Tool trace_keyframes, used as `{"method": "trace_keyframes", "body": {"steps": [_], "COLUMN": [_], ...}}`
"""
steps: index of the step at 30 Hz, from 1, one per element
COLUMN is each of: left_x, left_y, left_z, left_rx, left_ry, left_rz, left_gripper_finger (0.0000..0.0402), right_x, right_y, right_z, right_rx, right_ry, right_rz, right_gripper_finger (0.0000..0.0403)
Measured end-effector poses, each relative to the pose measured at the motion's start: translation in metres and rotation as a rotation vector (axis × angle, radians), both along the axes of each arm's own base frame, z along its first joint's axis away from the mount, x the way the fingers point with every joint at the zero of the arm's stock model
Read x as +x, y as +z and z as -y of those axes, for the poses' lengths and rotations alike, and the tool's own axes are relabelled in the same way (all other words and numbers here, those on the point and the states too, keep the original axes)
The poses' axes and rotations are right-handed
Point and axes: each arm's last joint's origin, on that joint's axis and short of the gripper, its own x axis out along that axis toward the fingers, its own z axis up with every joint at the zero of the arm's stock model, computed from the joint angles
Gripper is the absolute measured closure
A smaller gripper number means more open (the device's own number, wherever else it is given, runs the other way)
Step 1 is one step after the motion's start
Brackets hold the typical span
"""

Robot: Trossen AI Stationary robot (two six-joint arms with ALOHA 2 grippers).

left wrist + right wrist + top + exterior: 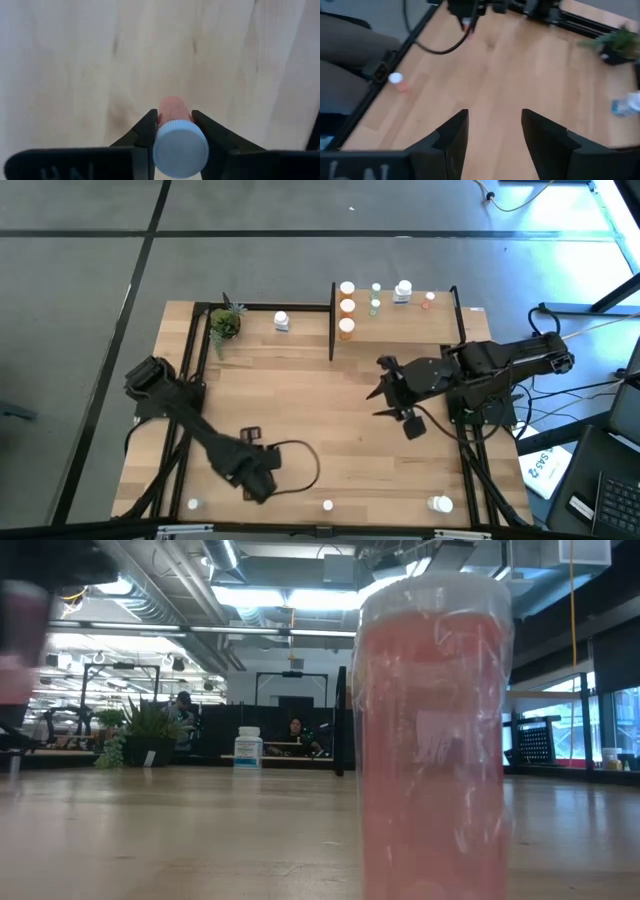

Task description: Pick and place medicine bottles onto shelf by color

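Nearest the low cam: pinkish-red bottle (432, 740), translucent plastic, fills the right half of that view, bottom edge cut off, label too blurred to read. Same bottle likely the white cap at the near table edge (327, 505), can't confirm

Left gripper (173, 131) near-left of the table (300, 395), clamped on a pink bottle (172, 111) with a white ribbed cap; from overhead the bottle is hidden under the arm. Partial white letters on the gripper body, cut off, unreadable

Right gripper (492, 131) hangs over the right-centre of the table, fingers partly open, nothing between them

Shelf (395, 320) far right: light wood on a black frame, orange bottles (346, 306) in a column at its left, green (375, 304), white (402, 292) and a small reddish one (429, 299) further right. One white bottle (281, 321) far-centre beside the potted plant (224, 323). Two more bottles at the near edge, left (193, 504) and right (440, 503)
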Motion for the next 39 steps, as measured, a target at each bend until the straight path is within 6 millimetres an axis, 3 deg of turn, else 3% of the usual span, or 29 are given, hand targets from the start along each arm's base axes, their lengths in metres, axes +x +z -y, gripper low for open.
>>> {"method": "trace_keyframes", "body": {"steps": [13,24,32,39], "left_x": [0.067,0.094,0.104,0.115], "left_y": [0.019,0.018,0.010,-0.006], "left_z": [-0.074,-0.130,-0.153,-0.154], "left_rx": [0.015,-0.012,-0.038,-0.062], "left_ry": [-0.145,-0.129,-0.102,-0.094], "left_rz": [0.108,0.144,0.141,0.131], "left_gripper_finger": [0.0314,0.0314,0.0314,0.0314], "right_x": [-0.009,-0.009,-0.009,-0.008], "right_y": [0.007,0.007,0.007,0.008], "right_z": [0.012,0.013,0.013,0.013], "right_rx": [-0.185,-0.203,-0.201,-0.196], "right_ry": [-0.229,-0.268,-0.284,-0.283], "right_rz": [0.062,0.073,0.076,0.085], "right_gripper_finger": [0.0217,0.0217,0.0217,0.0217]}}
